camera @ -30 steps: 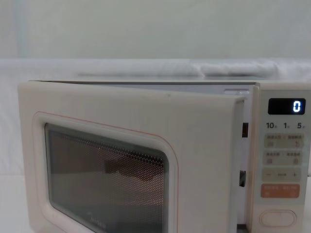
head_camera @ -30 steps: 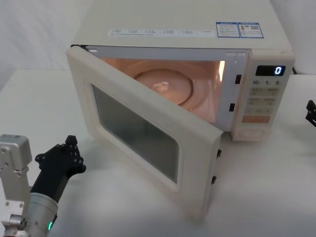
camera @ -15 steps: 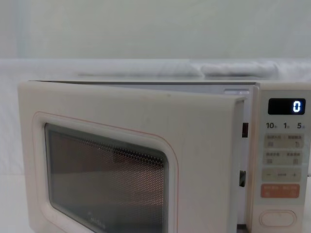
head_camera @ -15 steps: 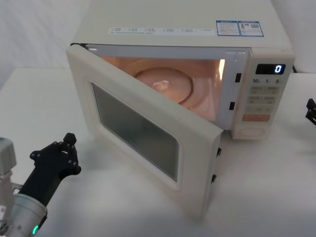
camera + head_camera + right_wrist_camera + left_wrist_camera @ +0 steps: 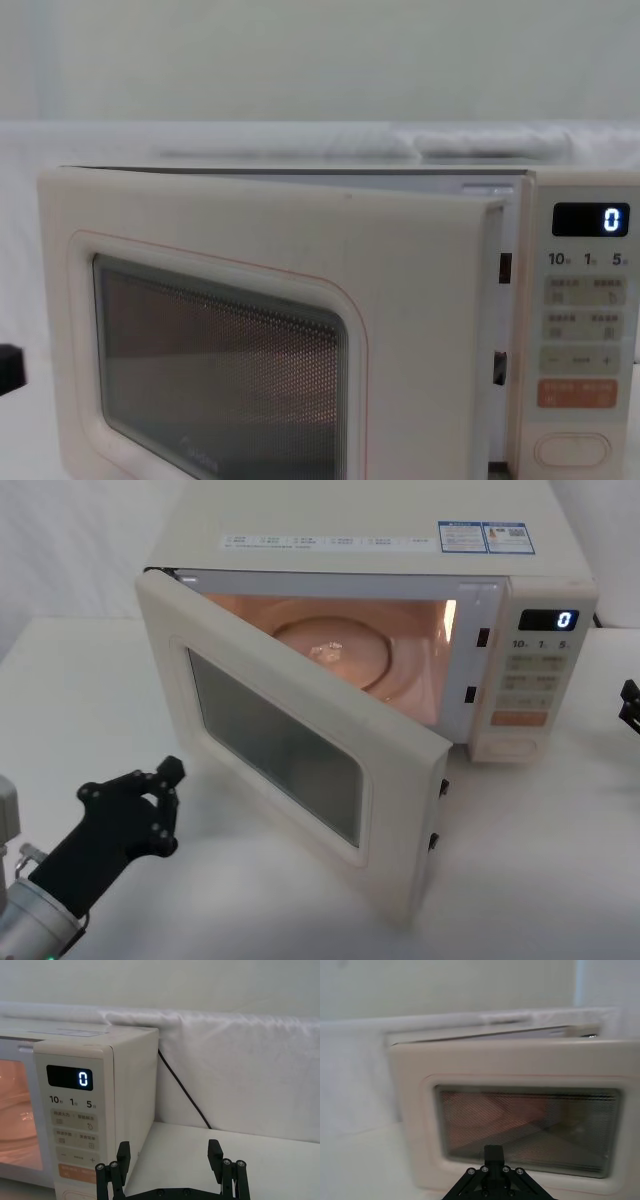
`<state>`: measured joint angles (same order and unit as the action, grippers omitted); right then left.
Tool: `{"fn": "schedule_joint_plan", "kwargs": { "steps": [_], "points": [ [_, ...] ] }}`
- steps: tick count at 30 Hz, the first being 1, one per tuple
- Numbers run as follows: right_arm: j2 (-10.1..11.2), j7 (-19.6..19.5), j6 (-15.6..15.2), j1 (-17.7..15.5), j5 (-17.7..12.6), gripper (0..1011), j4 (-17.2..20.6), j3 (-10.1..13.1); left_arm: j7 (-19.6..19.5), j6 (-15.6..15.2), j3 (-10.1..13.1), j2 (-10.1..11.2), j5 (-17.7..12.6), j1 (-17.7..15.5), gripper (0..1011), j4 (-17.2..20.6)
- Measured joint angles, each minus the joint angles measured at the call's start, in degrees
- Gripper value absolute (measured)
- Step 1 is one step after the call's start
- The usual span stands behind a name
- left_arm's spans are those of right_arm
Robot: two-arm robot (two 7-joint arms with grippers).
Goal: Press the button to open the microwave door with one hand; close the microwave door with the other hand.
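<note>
The microwave (image 5: 380,540) sits at the far side of the white worktop (image 5: 80,680), its cavity lit. The microwave door (image 5: 290,750) stands swung out toward the near left, hinged at the left, so the opening step looks done and closing is the step in hand. The left hand (image 5: 160,805) hovers low at the near left, just short of the door's outer face, fingers closed together and holding nothing. Its next move, as I judge it, is to reach the door's free edge and push it far-right until it latches. The right hand (image 5: 170,1162), released, is parked right of the control panel, near the button (image 5: 512,746).
</note>
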<state>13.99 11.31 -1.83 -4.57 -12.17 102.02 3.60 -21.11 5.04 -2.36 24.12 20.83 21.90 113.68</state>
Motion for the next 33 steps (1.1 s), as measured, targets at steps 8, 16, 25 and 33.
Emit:
{"fn": "schedule_joint_plan", "kwargs": {
  "steps": [8,16,25,33],
  "points": [
    [0.00,0.00,0.00,0.00,0.00,1002,0.00,0.00,-4.05,-0.33,2.60,4.28,0.61,-0.86,0,2.23],
    [0.00,0.00,0.00,0.00,0.00,1002,0.00,0.00,-6.09,-1.57,5.91,6.65,1.15,-4.25,0,2.90],
    [0.00,0.00,0.00,0.00,0.00,1002,0.00,0.00,-8.63,-2.37,9.70,8.14,2.71,-9.46,0,1.33],
    [0.00,0.00,0.00,0.00,0.00,1002,0.00,0.00,-10.12,-2.68,13.55,7.85,3.98,-14.18,0,-0.56]
  ]
}}
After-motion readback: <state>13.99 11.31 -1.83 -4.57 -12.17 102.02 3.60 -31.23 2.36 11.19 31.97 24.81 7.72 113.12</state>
